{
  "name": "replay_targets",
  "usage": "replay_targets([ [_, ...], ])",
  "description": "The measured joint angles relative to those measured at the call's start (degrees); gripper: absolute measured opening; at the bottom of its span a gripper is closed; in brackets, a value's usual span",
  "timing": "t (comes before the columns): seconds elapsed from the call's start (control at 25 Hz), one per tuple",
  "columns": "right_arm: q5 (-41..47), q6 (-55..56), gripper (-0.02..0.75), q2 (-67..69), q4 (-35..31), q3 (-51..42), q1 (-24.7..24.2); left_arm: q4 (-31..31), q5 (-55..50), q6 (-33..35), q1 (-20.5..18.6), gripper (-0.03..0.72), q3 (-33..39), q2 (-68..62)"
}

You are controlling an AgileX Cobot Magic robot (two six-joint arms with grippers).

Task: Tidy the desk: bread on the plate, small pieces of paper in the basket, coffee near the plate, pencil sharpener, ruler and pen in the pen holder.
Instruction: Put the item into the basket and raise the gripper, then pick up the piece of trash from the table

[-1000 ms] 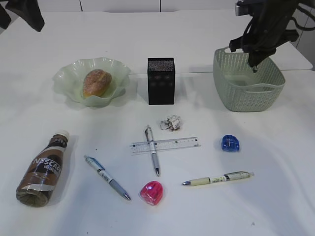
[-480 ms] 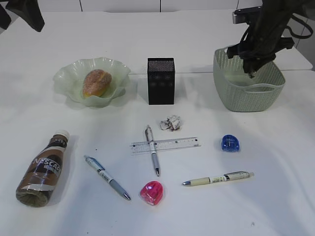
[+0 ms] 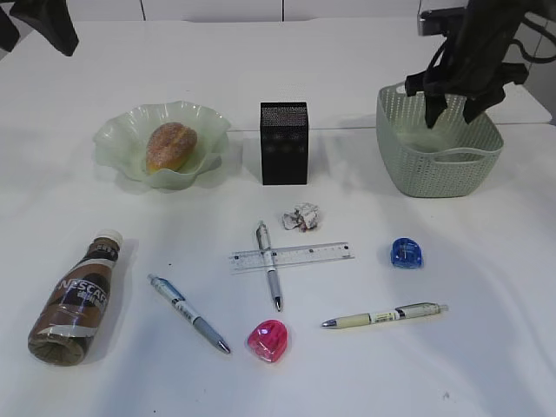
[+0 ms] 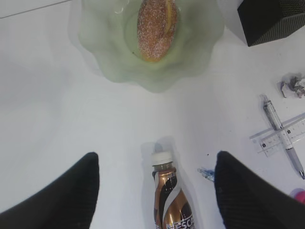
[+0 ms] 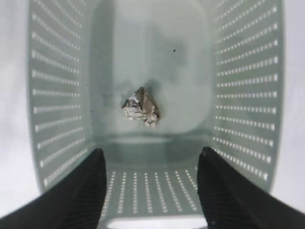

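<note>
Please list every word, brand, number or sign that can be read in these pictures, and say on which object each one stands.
"NESCAFE": on the label of the coffee bottle lying on the desk, read in the exterior view.
"ESCA": part of the same label, cut off at the edge of the left wrist view.
Ruler markings: too small to read.
Pens: any print is too small to read.

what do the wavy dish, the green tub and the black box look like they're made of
The plate looks like pale green glass: translucent and glossy with a ruffled rim, though moulded plastic is possible. The basket looks like matte sage plastic: rows of regular slots pierce walls moulded in one piece. The pen holder looks like black metal mesh: a fine grid of tiny holes, with sharp square edges.
</note>
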State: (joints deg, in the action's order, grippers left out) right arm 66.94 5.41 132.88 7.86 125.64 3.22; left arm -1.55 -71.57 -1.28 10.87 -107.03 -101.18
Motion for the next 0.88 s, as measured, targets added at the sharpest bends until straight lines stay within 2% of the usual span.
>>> replay_targets([
  [0.16,2.9,-0.3,0.479,-2.6,-2.6,0.6,-0.1,0.0,0.0,0.0,0.0,0.527,0.0,0.0],
  [0.24,3.6,-1.0,0.479,-5.8,-6.5,0.7,-0.1,0.0,0.0,0.0,0.0,0.527,0.0,0.0],
  [0.56,4.1,-1.5,0.48,-11.6,-10.1,-1.2,1.0,0.0,0.0,0.0,0.0,0.527,0.0,0.7],
  [0.64,4.5,-2.0,0.479,-14.1,-11.7,-4.3,3.9,0.0,0.0,0.0,0.0,0.527,0.0,1.0],
  [0.88,4.6,-2.3,0.48,-14.1,-12.1,-5.0,9.7,0.0,0.0,0.0,0.0,0.527,0.0,1.5],
])
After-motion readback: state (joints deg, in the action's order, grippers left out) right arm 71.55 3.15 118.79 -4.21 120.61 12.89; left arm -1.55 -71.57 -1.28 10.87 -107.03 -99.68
